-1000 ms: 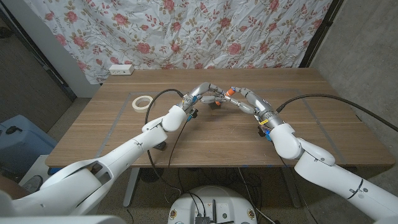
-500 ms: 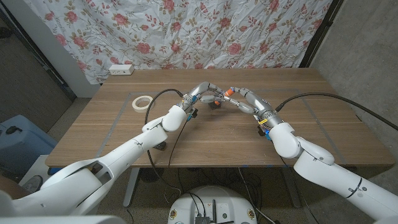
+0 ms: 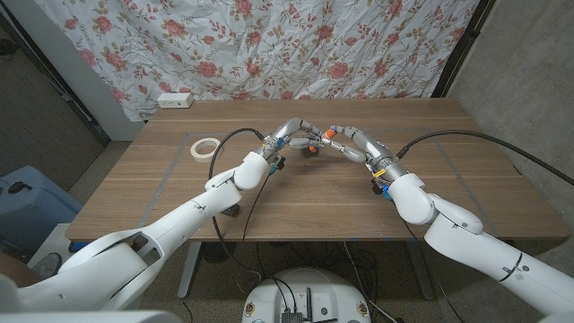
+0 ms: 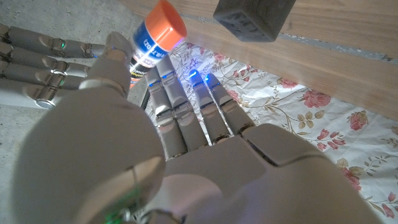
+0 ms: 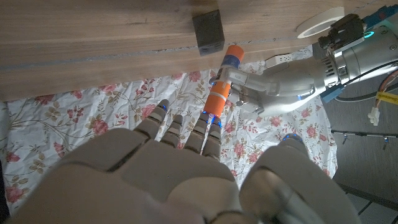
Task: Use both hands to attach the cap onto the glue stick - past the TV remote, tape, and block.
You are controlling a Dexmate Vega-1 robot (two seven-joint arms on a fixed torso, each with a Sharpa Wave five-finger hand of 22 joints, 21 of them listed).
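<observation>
Glue stick (image 5: pixel 220 87) hangs in the air between my two hands, above the middle of the table (image 3: pixel 296 193) and just short of the dark block (image 5: pixel 208 31). My left hand (image 3: pixel 291 135) has it pinched by the barrel, near the blue-and-white label. In the right wrist view an orange piece sits on each end of the stick. My right hand (image 3: pixel 345 141) has its fingertips up at the near orange end, which I take for the cap (image 5: pixel 217 103), but I cannot tell whether they are actually holding it or only touching. I judge the stick light, hard and smooth, so it could roll or slip under a loose pinch. A firm hold across the barrel's middle suits the left, with the right taking the cap by its sides and pushing straight along the stick. The tape (image 3: pixel 205 147) lies well off to my left.
</observation>
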